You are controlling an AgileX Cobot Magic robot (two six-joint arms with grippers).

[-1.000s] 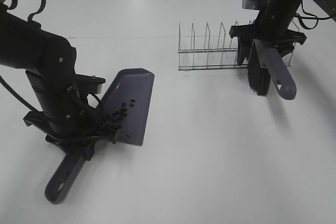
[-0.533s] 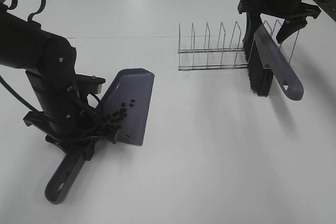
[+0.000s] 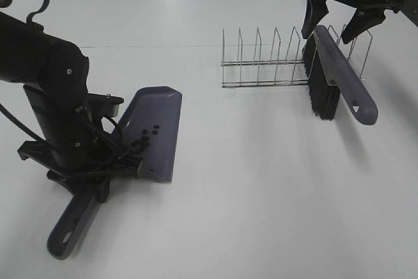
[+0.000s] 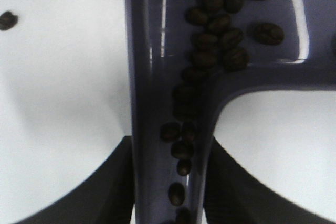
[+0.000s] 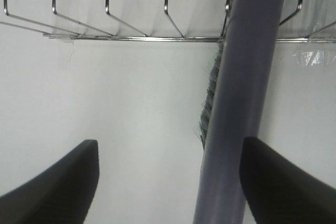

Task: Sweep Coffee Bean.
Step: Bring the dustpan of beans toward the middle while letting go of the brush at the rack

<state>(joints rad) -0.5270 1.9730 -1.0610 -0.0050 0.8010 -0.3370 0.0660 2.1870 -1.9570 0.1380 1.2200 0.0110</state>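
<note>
White tabletop (image 3: 261, 181) throughout. My left gripper (image 4: 167, 182) clamps the dustpan (image 3: 153, 132) handle; coffee beans (image 4: 220, 30) lie inside it. My right gripper (image 3: 339, 14) hangs open, empty, above the brush (image 3: 339, 83) leaning in the wire rack (image 3: 261, 63).

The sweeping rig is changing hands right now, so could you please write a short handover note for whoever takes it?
Left gripper: shut on the dustpan, gripping its handle.
Right gripper: open and holding nothing, above the brush.
The brush leans in the wire rack at the right, bristles down.
Coffee beans: most lie in the dustpan and along its handle channel. One stray bean sits on the table beside the pan.
Done: nearly all beans collected, brush parked.
Left: probably set the loaded dustpan down.
</note>
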